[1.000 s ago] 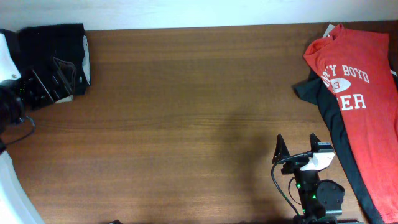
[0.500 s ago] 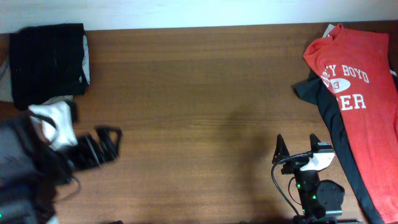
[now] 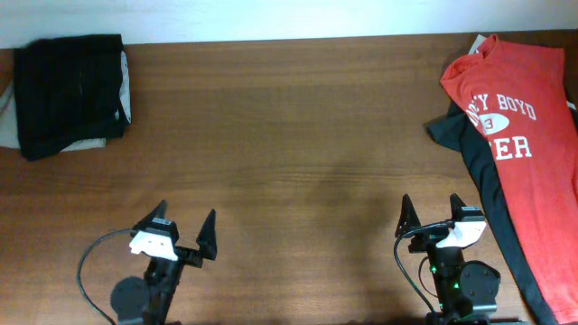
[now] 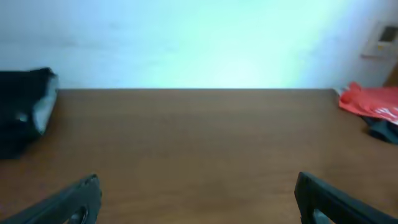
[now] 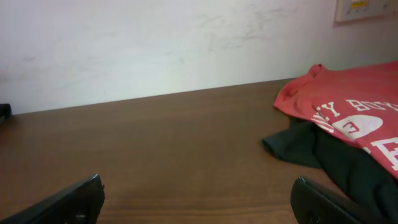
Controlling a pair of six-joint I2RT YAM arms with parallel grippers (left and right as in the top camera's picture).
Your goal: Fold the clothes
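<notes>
A red T-shirt (image 3: 515,126) with white lettering lies unfolded at the right edge, on top of a dark garment (image 3: 483,171); both show in the right wrist view, the shirt (image 5: 348,106) above the dark cloth (image 5: 323,152). A folded black garment (image 3: 72,90) rests on a pale one at the far left corner, also in the left wrist view (image 4: 25,112). My left gripper (image 3: 185,230) is open and empty near the front left, its jaws wide in the left wrist view (image 4: 199,199). My right gripper (image 3: 432,212) is open and empty near the front right (image 5: 199,199).
The brown wooden table (image 3: 289,135) runs to a white wall at the back (image 5: 155,43). A wall plate (image 5: 364,7) sits at the upper right of the wall.
My left arm has drawn back from the folded black pile at the far left to the front left of the table, gripper open and empty. The right arm has not moved.
</notes>
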